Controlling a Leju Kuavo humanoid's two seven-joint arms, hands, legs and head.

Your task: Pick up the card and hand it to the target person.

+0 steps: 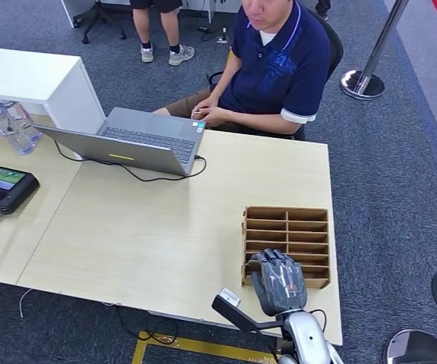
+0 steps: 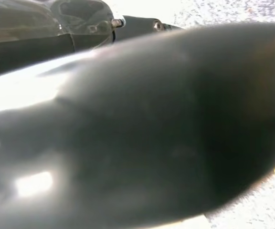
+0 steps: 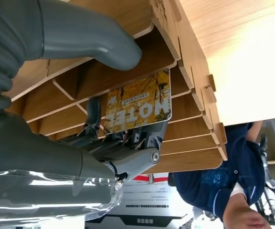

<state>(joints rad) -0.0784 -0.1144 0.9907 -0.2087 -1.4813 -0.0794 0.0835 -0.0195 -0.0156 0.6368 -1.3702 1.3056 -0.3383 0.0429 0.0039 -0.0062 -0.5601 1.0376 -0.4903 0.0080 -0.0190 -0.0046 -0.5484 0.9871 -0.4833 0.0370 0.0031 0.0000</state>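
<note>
on the pale wooden desk [image 1: 165,227], the right hand [image 1: 279,282] is reaching into the slotted rack [image 1: 297,227], fingers [image 3: 129,152] seemingly touching the hotel card [image 3: 139,101], whether gripped i cannot tell; it should be pinching firmly and drawing straight out along the slot.

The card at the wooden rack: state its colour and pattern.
Yellow-orange autumn foliage photo with white "HOTEL" lettering on the card, clearest in the right wrist view.

Yellow-printed hotel card [image 3: 139,101] upright in a wooden rack [image 3: 197,90] slot, against dark fingers [image 3: 129,143].

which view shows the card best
The right wrist view: the card, yellow and printed HOTEL, sits against the rack by the right hand. In the head view that hand covers it; the left wrist view is dark blur.
</note>
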